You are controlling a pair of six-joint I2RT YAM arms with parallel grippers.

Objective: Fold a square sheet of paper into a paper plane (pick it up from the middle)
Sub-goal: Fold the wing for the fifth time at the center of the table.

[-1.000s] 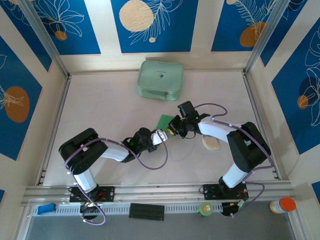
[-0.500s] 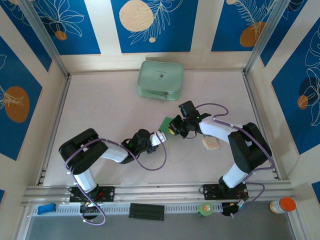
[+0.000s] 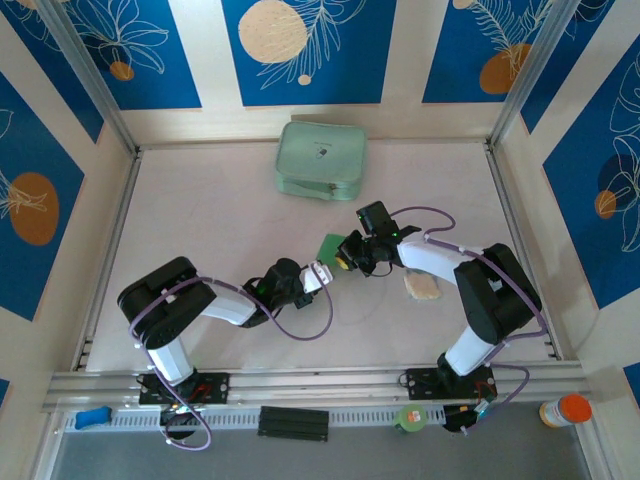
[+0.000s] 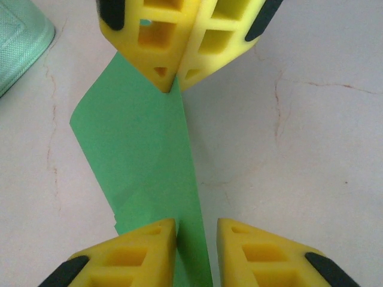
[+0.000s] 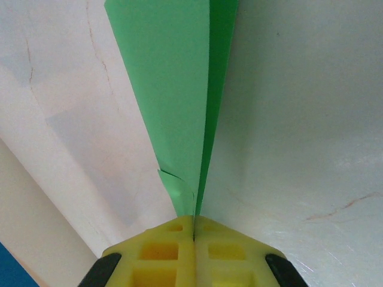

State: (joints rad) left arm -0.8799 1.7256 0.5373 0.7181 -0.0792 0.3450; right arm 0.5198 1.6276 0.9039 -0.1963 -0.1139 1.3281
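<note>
Little has been shifted since the earlier frame: the left gripper (image 4: 197, 239) has been eased slightly back toward its base.

Nearest, its jaws are held narrowly apart astride the edge of the square sheet of paper (image 4: 137, 143), which is folded and lifted off the table (image 3: 200, 220); whether the pads touch cannot be told. Beyond, the right gripper (image 5: 193, 230) is clamped on the crease. If the left were closed off-line or pulled, a crooked fold, a tear or a slip could be caused. Farthest, the zip pouch (image 3: 320, 160) is left clear.
</note>
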